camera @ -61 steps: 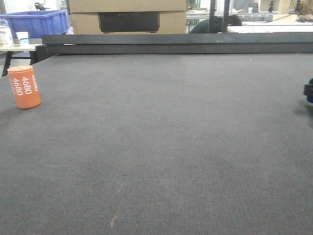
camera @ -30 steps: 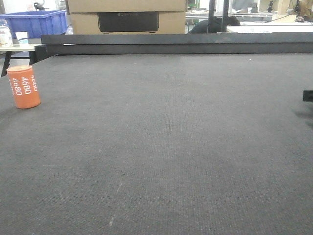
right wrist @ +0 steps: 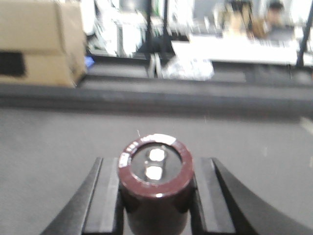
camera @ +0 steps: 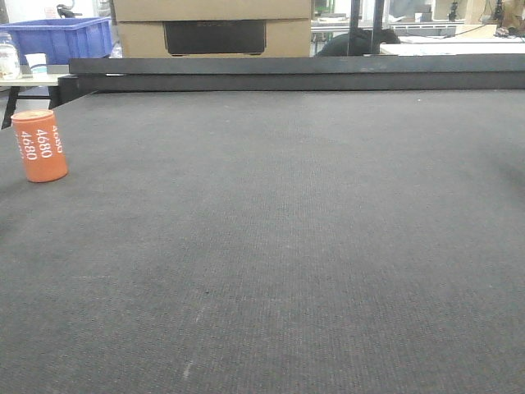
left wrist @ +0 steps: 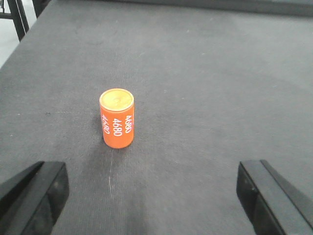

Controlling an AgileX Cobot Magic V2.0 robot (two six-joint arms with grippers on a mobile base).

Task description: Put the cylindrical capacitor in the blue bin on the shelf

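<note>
Pick done, placement pending: right fingers [right wrist: 105, 196] clamp the maroon cylindrical capacitor [right wrist: 155, 166], no shelf in view; left fingers [left wrist: 39, 196] gape empty before an orange 4680 cylinder [left wrist: 117, 118].

Dark grey, cloth-textured table top [camera: 295, 230], front view, bearing a single upright orange cylinder [camera: 39, 145] printed "4680" at about 10 o'clock, close to the left edge.
</note>
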